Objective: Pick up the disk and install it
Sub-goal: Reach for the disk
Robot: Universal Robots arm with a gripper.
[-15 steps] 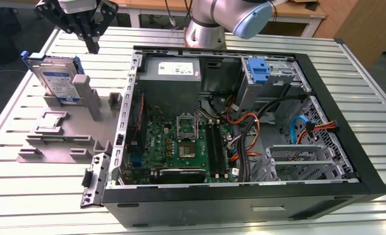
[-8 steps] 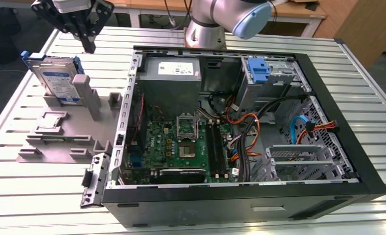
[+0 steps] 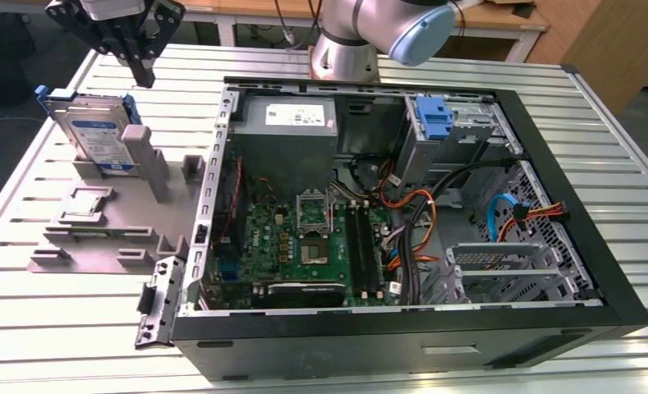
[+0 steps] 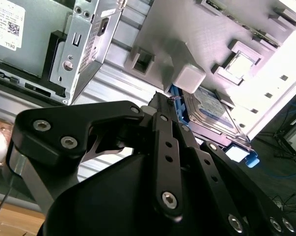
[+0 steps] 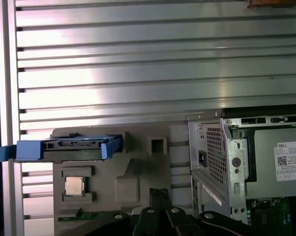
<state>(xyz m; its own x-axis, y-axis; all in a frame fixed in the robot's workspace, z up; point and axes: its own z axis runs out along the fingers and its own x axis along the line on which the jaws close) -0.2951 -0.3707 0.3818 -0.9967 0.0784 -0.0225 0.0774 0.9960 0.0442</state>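
Observation:
The disk (image 3: 96, 135), a silver-grey drive with a white-and-blue label in a blue carrier, stands on edge in a slot of the grey fixture (image 3: 88, 242) at the exterior view's left. My gripper (image 3: 144, 79) hangs above and a little to the right of it, apart from it, fingers pressed together and holding nothing. The first wrist view looks down on the disk's (image 5: 64, 147) blue top edge, with the shut gripper (image 5: 158, 192) off to one side. In the second wrist view the gripper (image 4: 162, 98) points toward the disk (image 4: 211, 110).
The open computer case (image 3: 586, 271) lies on the slatted metal table (image 3: 631, 131), with a grey power supply (image 3: 288, 123), an upright blue bracket (image 3: 435, 121), a metal drive cage (image 3: 510, 271) and the motherboard (image 3: 301, 238) inside. A processor chip (image 5: 74, 186) sits in the fixture.

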